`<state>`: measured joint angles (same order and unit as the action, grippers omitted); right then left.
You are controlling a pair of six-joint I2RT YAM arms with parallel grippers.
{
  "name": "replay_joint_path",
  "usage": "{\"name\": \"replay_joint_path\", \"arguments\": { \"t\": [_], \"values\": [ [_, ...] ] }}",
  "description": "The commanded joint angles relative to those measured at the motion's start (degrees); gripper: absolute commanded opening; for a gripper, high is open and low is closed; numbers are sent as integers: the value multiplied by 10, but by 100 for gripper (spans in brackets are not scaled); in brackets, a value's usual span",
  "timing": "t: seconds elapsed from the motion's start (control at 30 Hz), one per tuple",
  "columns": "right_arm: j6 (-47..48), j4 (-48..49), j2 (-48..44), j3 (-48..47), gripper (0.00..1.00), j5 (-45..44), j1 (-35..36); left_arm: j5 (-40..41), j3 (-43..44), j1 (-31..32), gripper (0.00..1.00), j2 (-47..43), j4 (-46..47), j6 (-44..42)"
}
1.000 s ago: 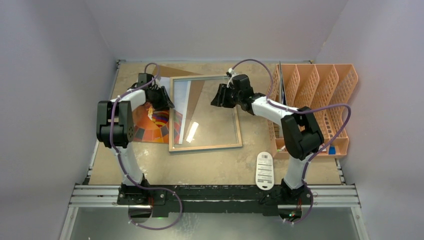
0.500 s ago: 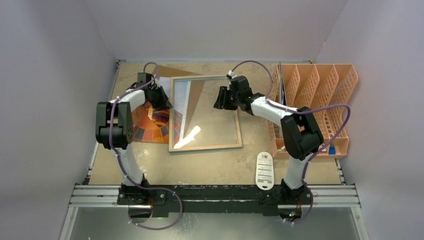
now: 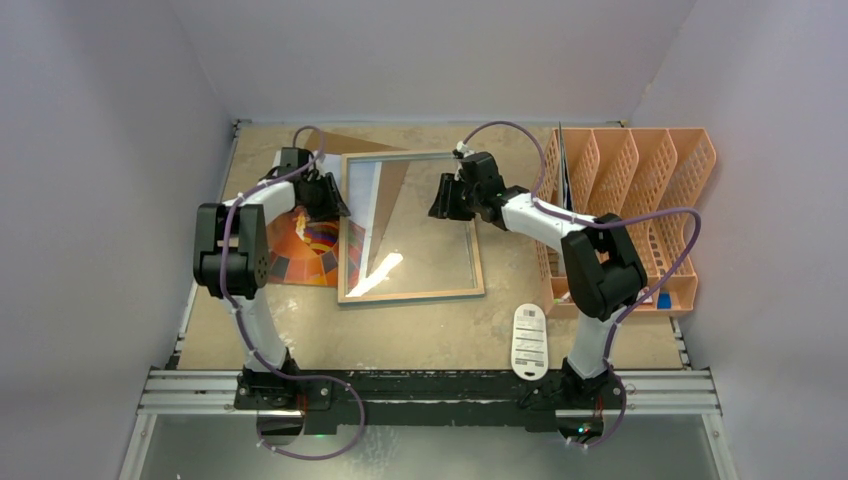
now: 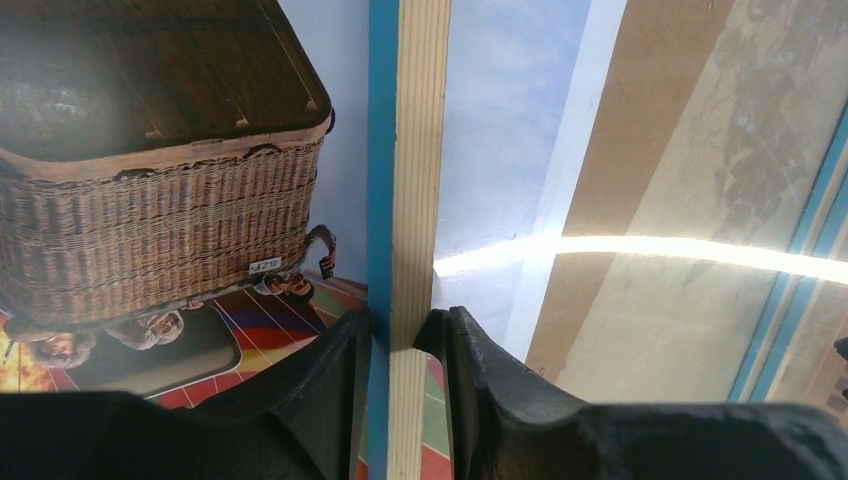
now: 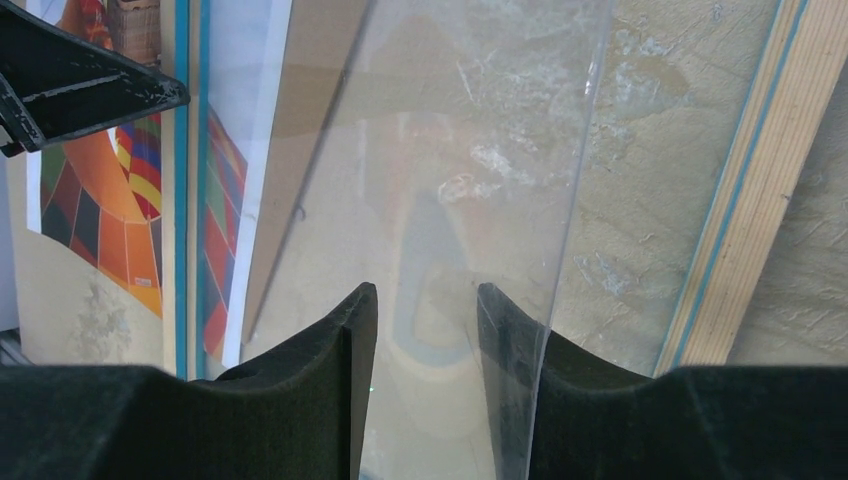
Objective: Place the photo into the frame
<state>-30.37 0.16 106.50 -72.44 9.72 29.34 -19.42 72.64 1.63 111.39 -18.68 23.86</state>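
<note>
we took this for a robotics lab, a closed test cell: plain pale walls [image 3: 430, 50] boxed in a scuffed tan worktop [image 3: 400, 335] on three sides, two cabled arms [image 3: 232, 250] stood bolted to a black and aluminium rail [image 3: 440, 398] at its near edge, and an orange mesh file rack [image 3: 645, 160] sat along the right side.

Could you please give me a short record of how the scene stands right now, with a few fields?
frame: on the table, light wood back facing up
photo: picture side up, its right part under the frame's left rail
backing board: partly under the frame's far left corner
left gripper: fingers closed on either side of the frame's left rail
right gripper: jaws apart over the glass pane, no grip evident
task state: photo not yet in the frame
</note>
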Motion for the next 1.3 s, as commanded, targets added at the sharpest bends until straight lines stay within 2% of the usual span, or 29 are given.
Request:
{"name": "replay_joint_path", "arguments": {
  "t": [0.0,0.23,0.47,0.7,1.0,1.17,1.27],
  "values": [
    [4,2,0,-23,43,3,8,2,-15,8,34,10,-8,-14],
    [3,3,9,-25,41,6,9,12,-13,19,30,22,-10,-17],
    [2,4,15,-25,40,6,10,0,-21,21,44,1,1,-23],
    [2,5,20,-26,39,4,10,-10,-17,21,46,1,6,-22],
    [4,4,24,-27,37,4,10,9,-12,21,16,16,-6,-22],
    [4,3,27,-30,37,4,10,19,-9,21,6,19,-12,-22],
    [5,0,26,-32,39,0,10,32,-5,21,5,24,-21,-23]
  ]
}}
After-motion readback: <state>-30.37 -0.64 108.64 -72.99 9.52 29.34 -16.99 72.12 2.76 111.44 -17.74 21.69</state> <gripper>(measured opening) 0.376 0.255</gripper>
